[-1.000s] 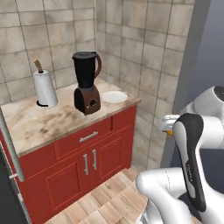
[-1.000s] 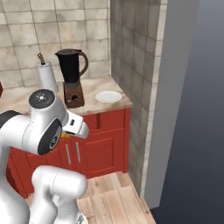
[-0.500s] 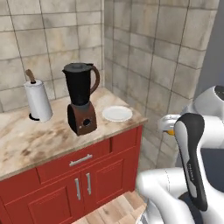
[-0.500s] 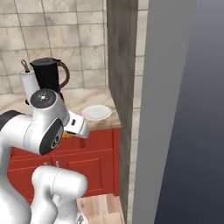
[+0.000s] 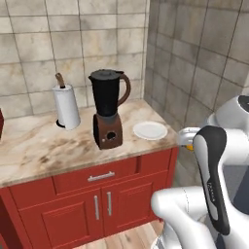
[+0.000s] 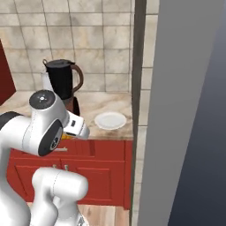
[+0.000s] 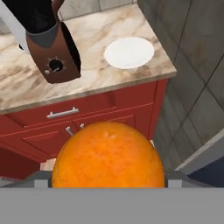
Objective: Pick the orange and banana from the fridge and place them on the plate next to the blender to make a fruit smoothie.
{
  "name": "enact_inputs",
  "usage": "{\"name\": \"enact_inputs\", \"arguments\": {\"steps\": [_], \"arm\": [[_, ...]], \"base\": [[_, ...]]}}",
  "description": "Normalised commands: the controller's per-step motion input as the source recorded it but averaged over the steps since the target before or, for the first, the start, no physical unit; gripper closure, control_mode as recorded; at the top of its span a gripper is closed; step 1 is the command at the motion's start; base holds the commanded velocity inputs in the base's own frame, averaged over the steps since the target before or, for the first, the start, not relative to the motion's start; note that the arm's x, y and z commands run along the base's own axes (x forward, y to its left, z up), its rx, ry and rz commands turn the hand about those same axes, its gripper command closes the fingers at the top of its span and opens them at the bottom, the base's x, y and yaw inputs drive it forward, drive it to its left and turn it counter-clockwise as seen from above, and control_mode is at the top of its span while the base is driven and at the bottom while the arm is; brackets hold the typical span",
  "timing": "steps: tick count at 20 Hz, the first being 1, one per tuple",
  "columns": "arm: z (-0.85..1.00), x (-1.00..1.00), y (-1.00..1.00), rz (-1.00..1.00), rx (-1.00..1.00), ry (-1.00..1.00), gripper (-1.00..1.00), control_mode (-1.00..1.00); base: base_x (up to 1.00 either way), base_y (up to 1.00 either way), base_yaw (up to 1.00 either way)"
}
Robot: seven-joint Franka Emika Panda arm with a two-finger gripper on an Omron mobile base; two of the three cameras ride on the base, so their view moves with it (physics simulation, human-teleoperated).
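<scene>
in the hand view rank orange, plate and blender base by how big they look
1. The orange looks largest, but it sits right at the camera in the gripper, so nearness inflates it.
2. The blender base.
3. The plate, though close to the base in apparent size.

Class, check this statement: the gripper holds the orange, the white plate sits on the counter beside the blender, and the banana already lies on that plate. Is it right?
One part is wrong: the plate is bare, as the hand view shows; no banana lies on it. The rest stands: the gripper holds the orange, and the plate sits on the counter beside the blender.
</scene>
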Motion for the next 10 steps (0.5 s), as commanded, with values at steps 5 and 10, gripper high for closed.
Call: {"name": "enact_inputs", "arguments": {"steps": [5, 10], "arm": [[0.0, 0.0, 0.0, 0.0, 0.0, 0.0, 1.0, 1.0], [0.0, 0.0, 0.0, 0.0, 0.0, 0.0, 1.0, 1.0]], "base": [[0.61, -0.47, 0.23], [0.7, -0.22, 0.07]]}}
